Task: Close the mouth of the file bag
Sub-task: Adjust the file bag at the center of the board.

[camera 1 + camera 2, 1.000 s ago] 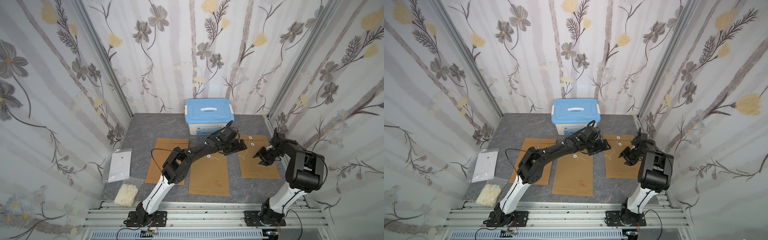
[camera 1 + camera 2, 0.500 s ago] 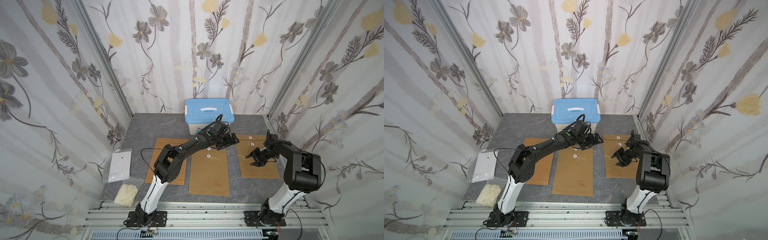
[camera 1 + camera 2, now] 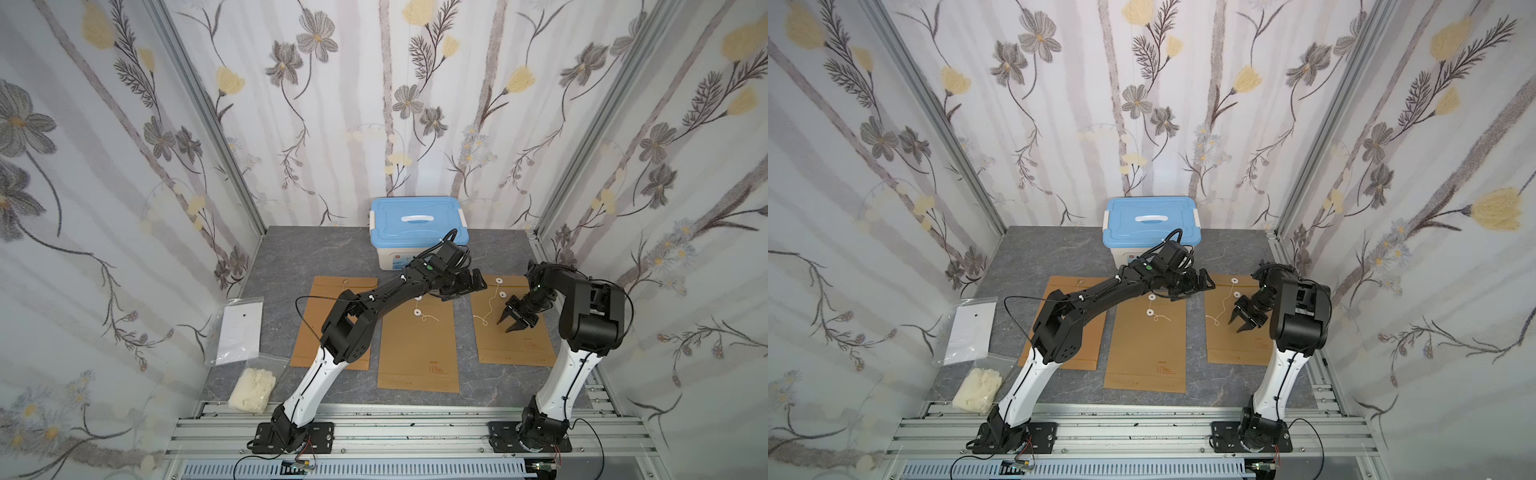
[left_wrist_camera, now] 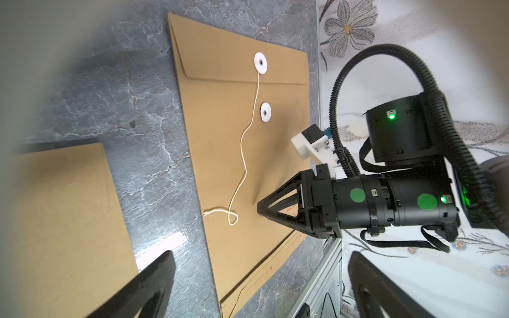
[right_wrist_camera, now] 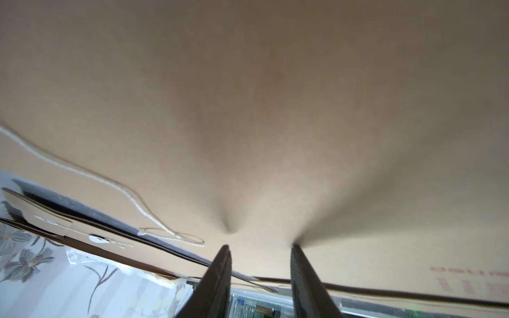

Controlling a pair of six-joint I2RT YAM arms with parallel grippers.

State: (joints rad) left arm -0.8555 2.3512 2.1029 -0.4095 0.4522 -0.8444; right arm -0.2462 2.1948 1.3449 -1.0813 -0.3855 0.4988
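As we look outward from the near edge of the surface [image 3: 498, 399], a white wad [image 3: 252, 390] in clear wrap lies at the near left, with a clear sleeve [image 3: 241, 328] holding a white sheet just beyond it. Three brown bags lie flat side by side, strips of grey showing between them: the left file bag [image 3: 305, 328], the middle file bag [image 3: 417, 353] and the right file bag [image 3: 515, 349].

The right hand [image 3: 515, 322] tilts down onto the right file bag about midway along it. In the right wrist view its fingertips [image 5: 224, 249] touch the paper, standing apart with nothing between them, and the paper dimples beneath them. Against a second ago, we find it a little nearer to us and closer to the string [image 4: 243, 154]. The string lies unwound, trailing from the far white disc past the second one to a loose loop near the edge facing the middle file bag, and the flap is folded down.

Farther off, the left hand [image 3: 469, 284] hangs over the gap between the far ends of the middle and right bags, fingers spread wide and holding nothing. Half a second ago it had swung over the middle file bag; now it is back about where it was a second ago. The blue-lidded box [image 3: 419, 226] at the far wall has not moved.
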